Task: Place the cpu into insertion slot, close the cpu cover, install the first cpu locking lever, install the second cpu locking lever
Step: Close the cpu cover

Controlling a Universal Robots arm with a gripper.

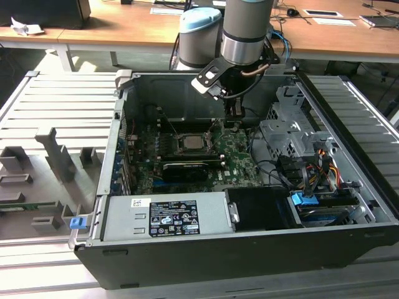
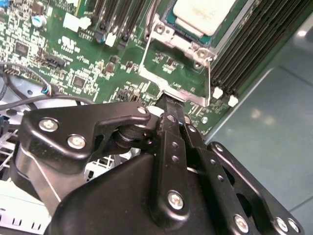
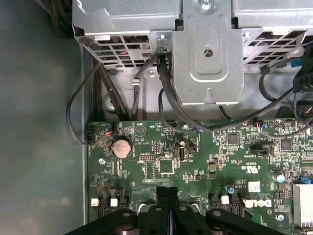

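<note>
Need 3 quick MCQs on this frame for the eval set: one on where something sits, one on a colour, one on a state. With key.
1. Where is the cpu?
A. Clamped between the gripper's fingers
B. Seated in the insertion slot
C. Lying on the grey tray outside the case

2. What colour is the circuit board?
A. Green
B. Blue
C. Red

3. How does the cpu cover stand?
A. Shut flat over the chip
B. Taken off and lying outside the case
C. Swung open, off the chip

Key:
1 B: in the second wrist view the cpu lies pale top up inside the insertion slot.
2 A: the circuit board is green in both wrist views.
3 C: bare board shows through the cut-out of the cpu cover, beside the chip.
</note>
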